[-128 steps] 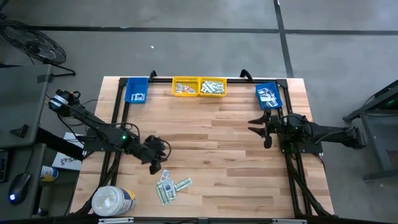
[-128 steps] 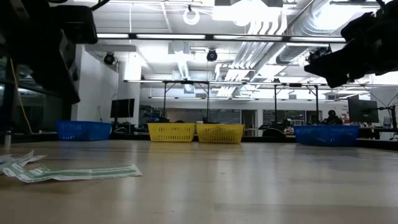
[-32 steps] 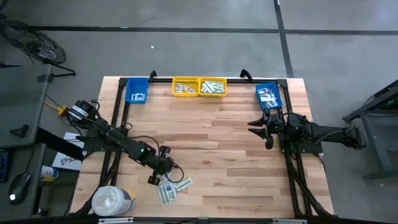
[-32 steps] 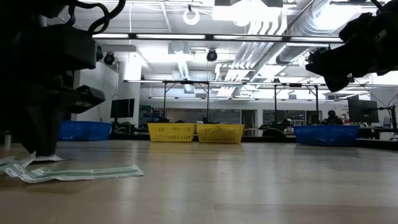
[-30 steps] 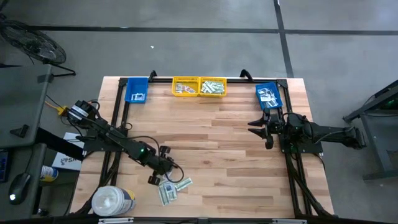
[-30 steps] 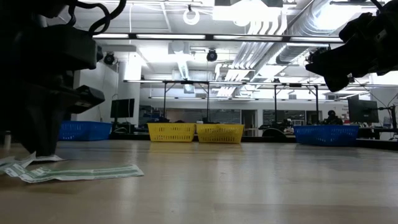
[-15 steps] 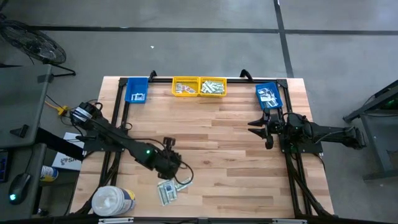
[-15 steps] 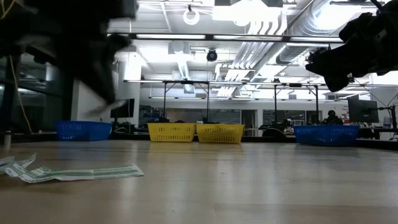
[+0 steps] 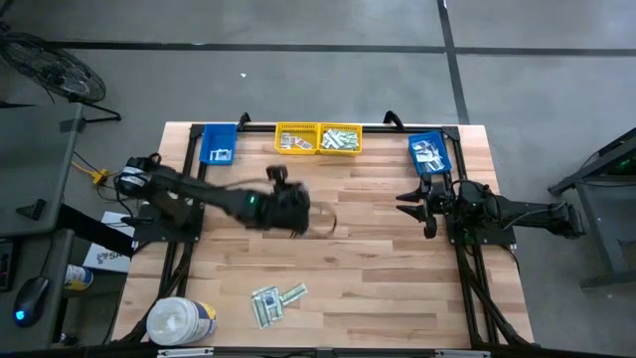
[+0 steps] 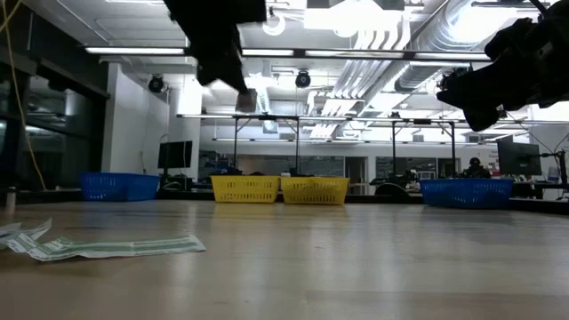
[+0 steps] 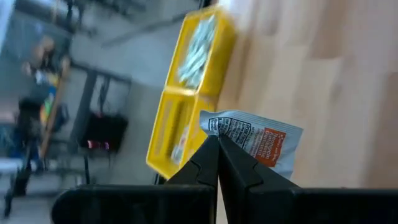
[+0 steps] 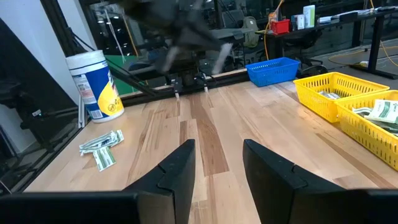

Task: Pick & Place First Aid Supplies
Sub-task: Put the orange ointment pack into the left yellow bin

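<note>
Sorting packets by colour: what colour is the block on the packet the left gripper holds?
Orange-red on the white packet, clearest in the left wrist view.

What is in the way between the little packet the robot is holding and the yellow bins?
Nothing visible. The left pincer holds the packet above bare table, short of the yellow bins. The right pincer waits off to the side.

2 yellow bins (image 9: 318,138), 2 blue bins (image 9: 219,144)
</note>
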